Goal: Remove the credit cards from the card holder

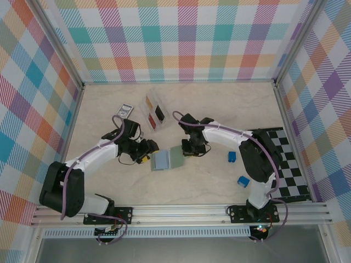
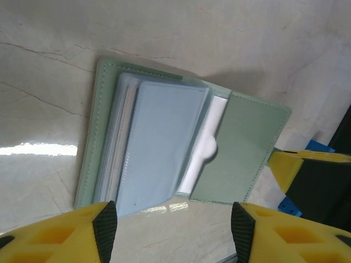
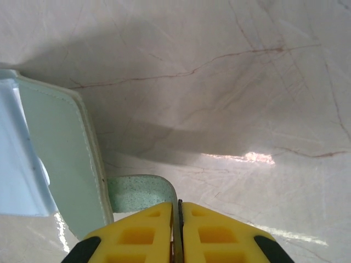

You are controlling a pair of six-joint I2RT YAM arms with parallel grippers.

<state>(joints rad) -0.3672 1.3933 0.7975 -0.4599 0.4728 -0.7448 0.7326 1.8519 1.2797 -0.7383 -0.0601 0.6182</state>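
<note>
Gaping soft stitched rectangular card holder (image 2: 241, 148)

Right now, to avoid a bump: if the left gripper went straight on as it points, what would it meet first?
The open card holder, probably its pale blue sleeves, lying just ahead of the left gripper; how near is hard to tell.

Marbled table (image 1: 219, 104) with open card holder (image 1: 167, 160), clear tray (image 1: 155, 112), picture card (image 1: 124, 110), two blue blocks (image 1: 232, 156), checkered mat (image 1: 289, 164).
</note>
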